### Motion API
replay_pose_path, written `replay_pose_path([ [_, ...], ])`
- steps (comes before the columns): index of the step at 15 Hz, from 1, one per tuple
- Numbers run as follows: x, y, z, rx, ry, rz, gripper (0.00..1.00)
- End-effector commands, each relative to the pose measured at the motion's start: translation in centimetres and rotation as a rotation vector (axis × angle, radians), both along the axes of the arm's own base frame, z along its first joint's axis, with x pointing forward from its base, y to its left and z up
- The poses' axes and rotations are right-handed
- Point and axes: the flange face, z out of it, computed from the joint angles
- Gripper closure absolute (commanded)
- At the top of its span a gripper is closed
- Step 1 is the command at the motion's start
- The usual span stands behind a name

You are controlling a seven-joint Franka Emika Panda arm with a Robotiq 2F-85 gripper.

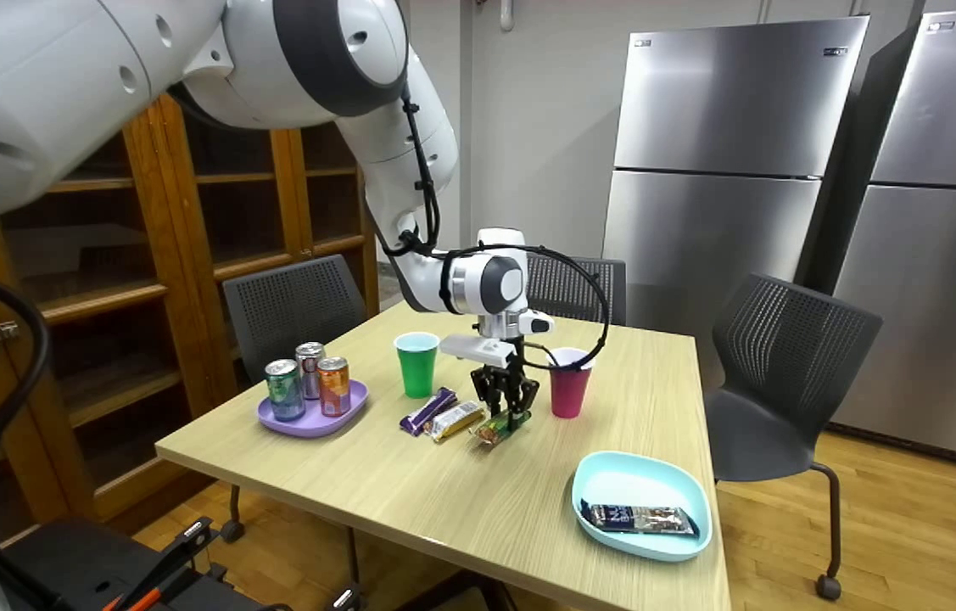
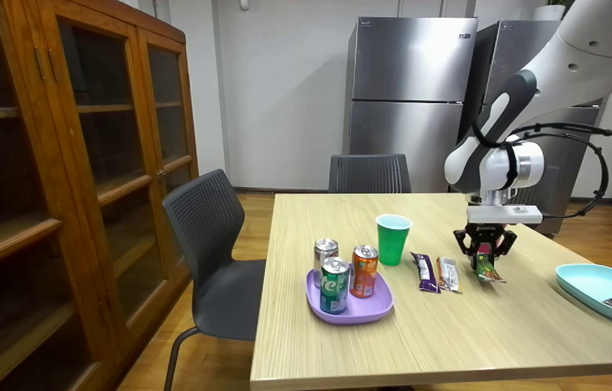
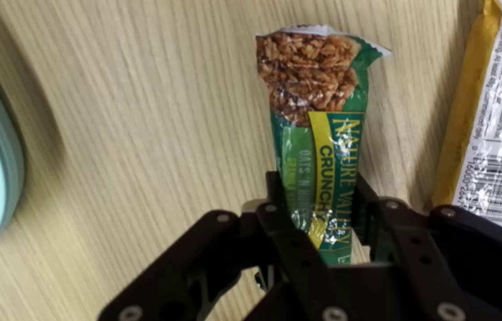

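My gripper point(image 3: 317, 191) is shut on a green granola bar point(image 3: 317, 129), with one finger against each long side. The bar lies at table height in both exterior views point(image 1: 492, 430) point(image 2: 487, 271); whether it touches the table is unclear. A yellow bar with its white label up point(image 3: 495, 133) lies beside it. A purple bar point(image 1: 428, 411) lies past the yellow one. A pink cup point(image 1: 569, 390) stands close behind the gripper, mostly hidden in an exterior view by the gripper point(image 2: 484, 250). A light-blue tray point(image 3: 8, 151) shows at the wrist view's left edge.
The light-blue tray point(image 1: 639, 467) holds a dark wrapped bar point(image 1: 640, 518). A purple tray point(image 2: 349, 316) holds three cans, silver point(image 2: 325, 248), green point(image 2: 334, 288) and orange point(image 2: 364, 274). A green cup point(image 2: 392, 241) stands near them. Chairs point(image 1: 783, 373) surround the table point(image 1: 410, 492).
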Motion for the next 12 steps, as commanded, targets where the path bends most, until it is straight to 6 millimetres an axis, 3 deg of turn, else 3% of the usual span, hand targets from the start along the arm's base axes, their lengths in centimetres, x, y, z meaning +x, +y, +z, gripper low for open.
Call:
replay_pose_path([
  [1,-0.4,-0.5,3.3,-0.035,-0.025,-0.040,0.88],
  [7,-1.7,-3.3,6.9,-0.073,-0.068,-0.130,0.88],
  [12,-3.8,-6.6,8.1,-0.103,-0.079,-0.250,0.88],
])
